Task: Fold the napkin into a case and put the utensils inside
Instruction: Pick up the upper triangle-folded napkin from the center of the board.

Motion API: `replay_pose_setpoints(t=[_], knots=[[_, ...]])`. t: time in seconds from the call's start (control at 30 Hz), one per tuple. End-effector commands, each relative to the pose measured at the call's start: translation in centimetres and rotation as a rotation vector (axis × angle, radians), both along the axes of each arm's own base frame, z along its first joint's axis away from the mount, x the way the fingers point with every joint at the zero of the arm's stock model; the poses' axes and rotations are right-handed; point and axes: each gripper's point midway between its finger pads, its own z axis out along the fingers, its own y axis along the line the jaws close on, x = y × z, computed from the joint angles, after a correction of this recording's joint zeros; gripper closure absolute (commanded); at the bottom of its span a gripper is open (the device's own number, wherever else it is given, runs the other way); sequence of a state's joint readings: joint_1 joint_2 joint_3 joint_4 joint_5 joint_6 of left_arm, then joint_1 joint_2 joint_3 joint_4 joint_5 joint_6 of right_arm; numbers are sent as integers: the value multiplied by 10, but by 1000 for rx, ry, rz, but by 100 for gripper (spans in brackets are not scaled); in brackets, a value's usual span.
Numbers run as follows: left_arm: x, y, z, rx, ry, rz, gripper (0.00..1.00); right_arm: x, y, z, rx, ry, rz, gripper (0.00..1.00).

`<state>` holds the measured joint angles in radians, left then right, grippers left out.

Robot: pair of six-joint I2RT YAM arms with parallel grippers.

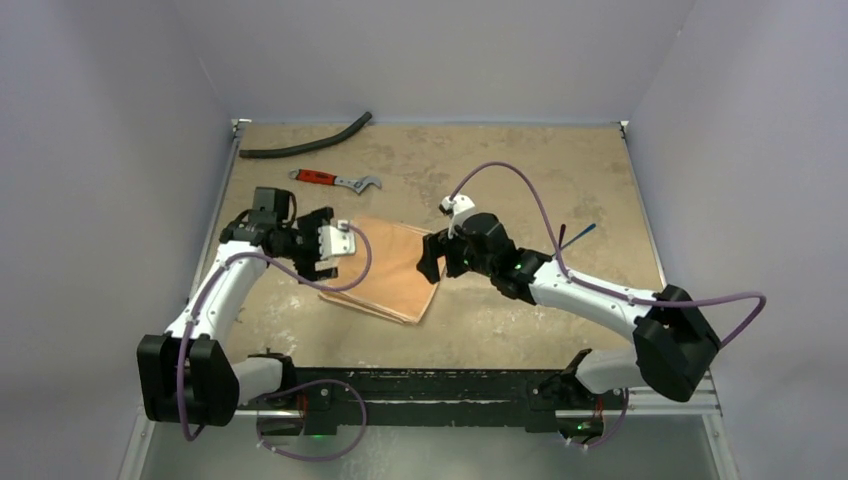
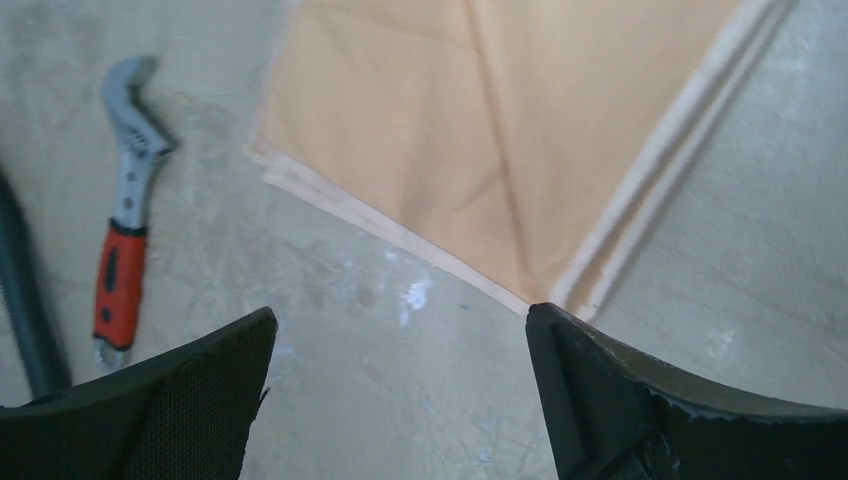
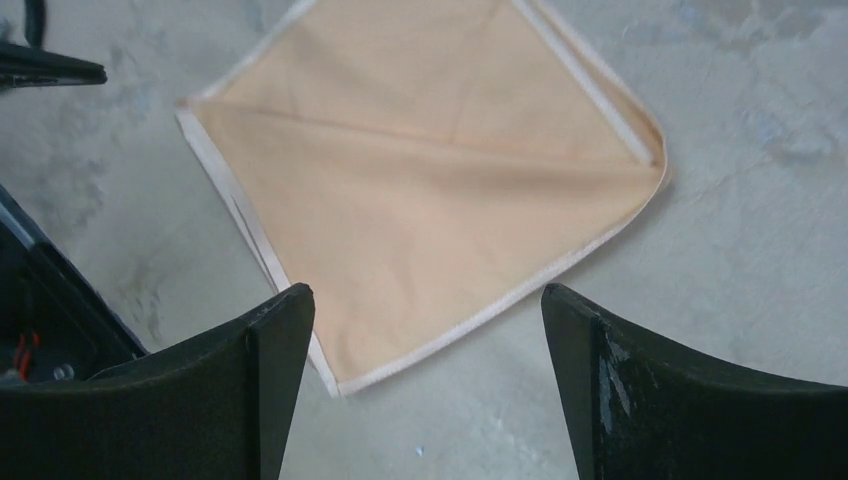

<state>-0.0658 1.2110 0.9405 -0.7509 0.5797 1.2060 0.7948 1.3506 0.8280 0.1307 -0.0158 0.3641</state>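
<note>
The peach-orange napkin (image 1: 392,272) lies folded flat in layers mid-table, roughly square, with pale hems showing along its edges (image 2: 480,130) (image 3: 420,190). My left gripper (image 1: 325,248) hovers at its left edge, open, with bare table between its fingers (image 2: 400,315). On the napkin's right side my right gripper (image 1: 432,258) is also open and holds nothing; the far right corner of the cloth lies below its gap (image 3: 425,295). The utensils rest just behind the right arm: a slim blue fork (image 1: 582,233) and a dark spoon (image 1: 564,237), partly hidden by the purple cable.
A red-handled wrench (image 1: 335,180) (image 2: 125,250) lies behind the napkin, with a curved black hose (image 1: 305,146) (image 2: 25,300) near the far left corner. Grey walls enclose the table on three sides. Purple cables loop over both arms.
</note>
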Motion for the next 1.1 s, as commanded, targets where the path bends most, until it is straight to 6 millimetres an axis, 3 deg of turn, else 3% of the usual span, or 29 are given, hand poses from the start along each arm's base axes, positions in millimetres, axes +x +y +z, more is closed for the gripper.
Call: replay_pose_setpoints(t=[0.0, 0.07, 0.23, 0.37, 0.6, 0.8, 0.97, 1.07], knots=[[-38, -2, -33, 109, -58, -329, 8, -10, -2, 17, -12, -109, 38, 12], [-48, 2, -51, 154, -58, -393, 10, -11, -3, 19, -17, -133, 51, 12], [-53, 12, -79, 257, -103, -491, 17, -17, 2, 11, -59, -178, 142, 14], [-55, 12, -91, 298, -170, -560, 19, -23, 9, -1, -142, -224, 252, 7], [-70, 15, -111, 342, -160, -652, 26, -14, 16, 11, -154, -277, 268, 5], [-70, 16, -122, 372, -167, -670, 51, -15, 25, 9, -139, -268, 300, 8], [-70, 16, -123, 371, -159, -660, 62, -25, 39, 3, -117, -248, 365, 9], [-71, 17, -125, 381, -157, -656, 82, -35, 46, 0, -142, -290, 429, 6]])
